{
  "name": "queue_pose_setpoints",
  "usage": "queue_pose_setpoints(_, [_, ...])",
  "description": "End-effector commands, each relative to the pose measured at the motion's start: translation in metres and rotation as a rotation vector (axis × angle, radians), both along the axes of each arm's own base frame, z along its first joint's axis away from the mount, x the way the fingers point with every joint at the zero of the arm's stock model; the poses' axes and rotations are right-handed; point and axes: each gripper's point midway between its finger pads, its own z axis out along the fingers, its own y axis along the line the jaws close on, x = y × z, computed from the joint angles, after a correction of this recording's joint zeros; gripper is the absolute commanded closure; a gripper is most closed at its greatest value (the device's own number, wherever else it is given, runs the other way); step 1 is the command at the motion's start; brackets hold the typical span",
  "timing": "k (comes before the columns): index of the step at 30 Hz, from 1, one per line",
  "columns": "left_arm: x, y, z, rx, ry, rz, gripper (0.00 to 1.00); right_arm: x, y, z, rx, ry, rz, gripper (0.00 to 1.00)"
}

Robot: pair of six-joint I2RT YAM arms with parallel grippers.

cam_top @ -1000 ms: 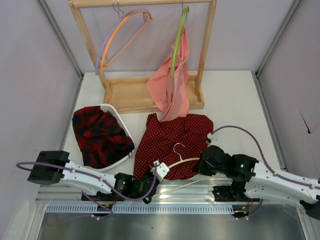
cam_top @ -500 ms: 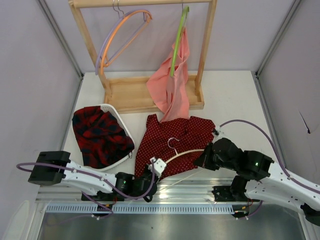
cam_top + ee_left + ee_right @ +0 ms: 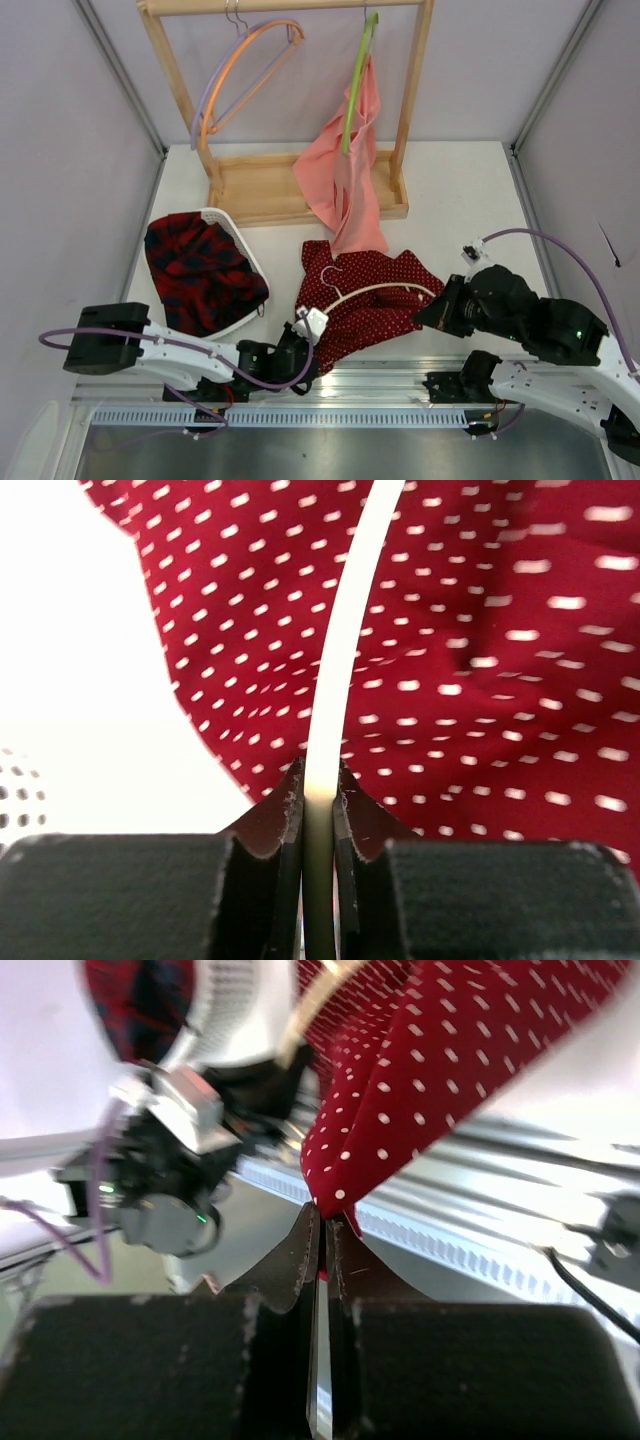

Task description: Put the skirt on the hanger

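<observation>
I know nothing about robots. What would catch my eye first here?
The dark-red skirt with white polka dots, near the front edge of the table, draws the eye: the left gripper pinches the cream curved hanger lying across it, and the right gripper pinches the skirt's edge. Behind, a salmon-pink cloth hangs on a wooden rack.

Four hangers (image 3: 375, 291) (image 3: 352, 92) (image 3: 265, 27) (image 3: 196, 112) — three garments (image 3: 372, 312) (image 3: 200, 270) (image 3: 345, 185).
</observation>
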Motion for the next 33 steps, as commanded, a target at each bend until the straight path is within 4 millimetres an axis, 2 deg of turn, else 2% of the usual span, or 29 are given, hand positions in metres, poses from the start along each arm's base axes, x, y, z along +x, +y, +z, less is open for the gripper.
queue_pose_setpoints(1, [0.020, 0.006, 0.016, -0.034, -0.049, 0.122, 1.00, -0.018, -0.025, -0.011, -0.053, 0.074, -0.021, 1.00])
queue_pose_setpoints(4, [0.027, 0.015, 0.016, -0.034, -0.060, 0.138, 1.00, -0.021, -0.042, 0.004, 0.010, 0.055, -0.092, 1.00])
queue_pose_setpoints(7, [0.033, 0.018, 0.019, -0.053, -0.070, 0.144, 1.00, -0.033, -0.052, 0.003, 0.062, 0.085, -0.109, 1.00])
queue_pose_setpoints(11, [0.040, 0.022, 0.023, -0.056, -0.083, 0.160, 1.00, -0.048, -0.065, -0.026, 0.003, 0.186, -0.126, 1.00])
queue_pose_setpoints(14, [0.040, 0.017, 0.027, -0.067, -0.090, 0.139, 1.00, -0.055, -0.068, -0.057, -0.120, 0.256, -0.104, 1.00])
queue_pose_setpoints(15, [0.041, 0.015, 0.029, -0.069, -0.093, 0.132, 1.00, -0.056, -0.068, -0.066, -0.157, 0.275, -0.094, 0.97])
queue_pose_setpoints(17, [0.040, 0.010, 0.031, -0.071, -0.094, 0.112, 1.00, -0.051, -0.066, -0.069, -0.238, 0.270, -0.073, 0.81])
queue_pose_setpoints(19, [0.040, 0.005, 0.033, -0.085, -0.093, 0.106, 1.00, -0.046, -0.065, -0.064, -0.267, 0.256, -0.073, 0.67])
queue_pose_setpoints(21, [0.040, 0.005, 0.030, -0.062, -0.094, 0.105, 1.00, -0.039, -0.053, -0.055, -0.262, 0.242, -0.048, 0.35])
queue_pose_setpoints(22, [0.041, 0.003, 0.033, -0.064, -0.096, 0.107, 1.00, -0.036, -0.047, -0.042, -0.237, 0.207, -0.023, 0.32])
queue_pose_setpoints(25, [0.041, 0.000, 0.034, -0.056, -0.103, 0.098, 1.00, -0.022, -0.023, -0.017, -0.180, 0.136, 0.031, 0.15])
queue_pose_setpoints(26, [0.041, -0.001, 0.034, -0.054, -0.103, 0.094, 1.00, -0.017, -0.016, -0.002, -0.158, 0.093, 0.053, 0.13])
queue_pose_setpoints(29, [0.042, -0.001, 0.033, -0.041, -0.109, 0.091, 1.00, -0.004, 0.011, 0.012, -0.136, 0.061, 0.093, 0.10])
queue_pose_setpoints(30, [0.042, -0.002, 0.035, -0.042, -0.112, 0.091, 1.00, 0.001, 0.028, 0.018, -0.085, 0.038, 0.112, 0.10])
queue_pose_setpoints(32, [0.043, -0.001, 0.033, -0.033, -0.112, 0.098, 1.00, 0.000, 0.054, 0.005, -0.072, 0.042, 0.158, 0.13])
queue_pose_setpoints(33, [0.043, -0.002, 0.034, -0.037, -0.111, 0.097, 1.00, 0.002, 0.072, -0.012, -0.048, 0.045, 0.163, 0.14])
